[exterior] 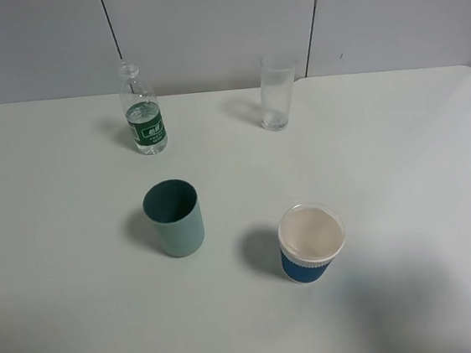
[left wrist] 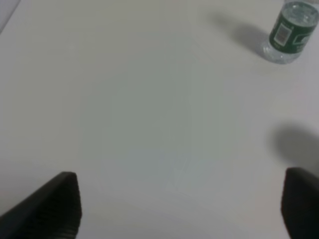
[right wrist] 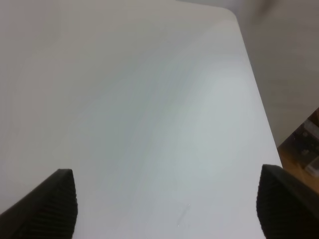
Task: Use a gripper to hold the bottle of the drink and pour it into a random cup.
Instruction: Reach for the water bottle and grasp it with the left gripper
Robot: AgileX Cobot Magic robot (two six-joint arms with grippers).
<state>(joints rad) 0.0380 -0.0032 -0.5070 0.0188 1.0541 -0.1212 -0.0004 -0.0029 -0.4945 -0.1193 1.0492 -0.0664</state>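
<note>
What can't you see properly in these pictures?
- Left wrist view: the bottle has its top cut off by the picture's edge.
- Exterior high view: the writing on the bottle is too small to read.
- Exterior high view: the green cup is too dark inside to tell if it is empty.
- Wrist views: only the black tips of the left gripper and right gripper show; the edge cuts off the rest.

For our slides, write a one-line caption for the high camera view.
A drink bottle and tall glass stand behind a green cup and a blue-sleeved paper cup.
</note>
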